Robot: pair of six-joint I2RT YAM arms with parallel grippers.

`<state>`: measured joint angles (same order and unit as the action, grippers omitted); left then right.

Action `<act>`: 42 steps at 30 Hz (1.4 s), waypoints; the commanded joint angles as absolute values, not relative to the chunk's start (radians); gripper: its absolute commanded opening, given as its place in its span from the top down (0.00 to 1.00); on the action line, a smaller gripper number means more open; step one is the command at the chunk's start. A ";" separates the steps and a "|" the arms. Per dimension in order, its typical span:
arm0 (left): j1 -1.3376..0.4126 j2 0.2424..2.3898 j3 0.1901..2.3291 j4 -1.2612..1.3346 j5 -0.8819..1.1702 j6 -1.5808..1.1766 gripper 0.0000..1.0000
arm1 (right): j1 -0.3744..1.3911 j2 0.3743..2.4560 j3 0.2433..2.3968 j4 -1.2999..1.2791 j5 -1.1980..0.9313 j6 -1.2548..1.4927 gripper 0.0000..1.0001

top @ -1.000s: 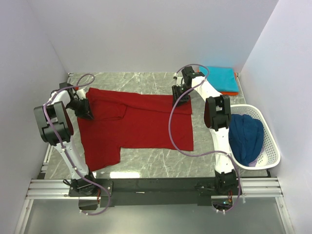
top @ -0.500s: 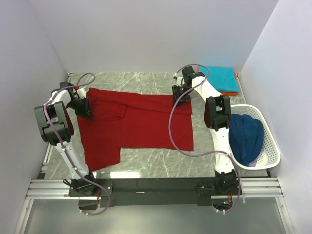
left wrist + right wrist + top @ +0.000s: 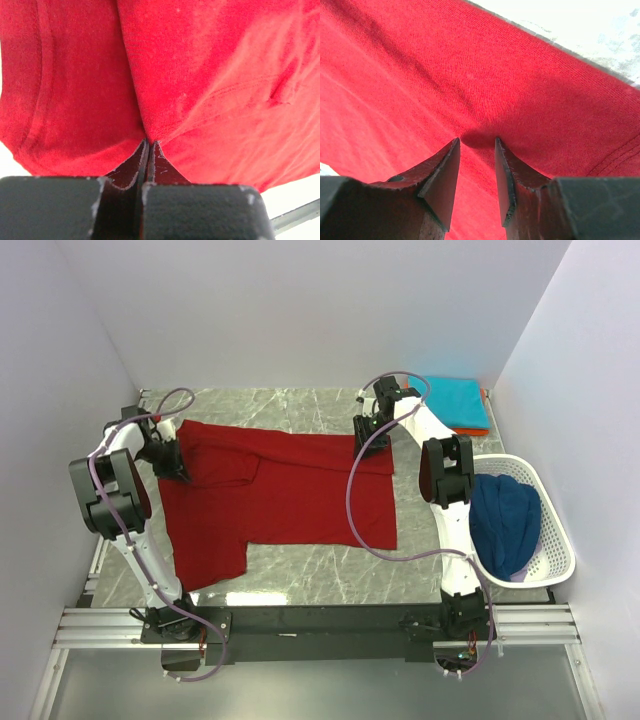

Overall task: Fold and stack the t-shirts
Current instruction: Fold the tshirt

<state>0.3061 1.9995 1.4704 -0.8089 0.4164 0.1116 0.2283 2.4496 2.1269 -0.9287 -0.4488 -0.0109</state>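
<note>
A dark red t-shirt [image 3: 290, 490] lies partly folded on the marble table [image 3: 330, 575]. My left gripper [image 3: 172, 466] is at the shirt's far left edge. In the left wrist view its jaws [image 3: 149, 143] are shut, pinching a small fold of the red cloth [image 3: 200, 75]. At the shirt's far right corner my right gripper [image 3: 366, 438] stands open, its fingertips [image 3: 455, 144] pressing down on the red fabric [image 3: 470, 65], which shows in the gap between them. A folded teal t-shirt [image 3: 455, 400] lies at the back right on an orange one [image 3: 486, 412]. A navy t-shirt [image 3: 504, 522] sits bunched in the basket.
The white mesh basket [image 3: 556, 540] stands at the right table edge beside the right arm. White walls close in on the left, back and right. Bare marble shows along the shirt's near side and at the back of the table.
The left gripper's jaws have shut on the red cloth. The right arm and the shirts have not moved.
</note>
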 commanded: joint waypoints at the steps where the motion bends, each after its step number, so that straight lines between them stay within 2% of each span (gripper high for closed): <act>1: 0.313 1.925 1.517 -0.850 0.411 0.123 1.00 | 0.222 2.464 2.121 -0.928 -0.388 -0.009 0.58; 13: 0.362 1.950 1.568 -0.946 0.439 0.130 1.00 | 0.210 2.471 2.138 -0.942 -0.354 -0.002 0.59; 29: 0.371 1.970 1.463 -0.942 0.426 0.159 0.99 | 0.210 2.468 2.143 -0.956 -0.347 -0.009 0.59; 30: 0.371 1.971 1.466 -0.942 0.429 0.160 0.89 | 0.212 2.467 2.144 -0.959 -0.348 -0.011 0.59; 33: 0.376 1.957 1.489 -0.914 0.451 0.156 0.70 | 0.212 2.450 2.137 -0.966 -0.354 -0.029 0.58; 36: 0.376 1.928 1.532 -0.858 0.497 0.161 0.65 | 0.212 2.409 2.117 -0.968 -0.348 -0.061 0.58; 42: 0.333 1.973 1.641 -0.787 0.603 0.117 0.66 | 0.239 2.376 2.143 -1.000 -0.261 -0.159 0.59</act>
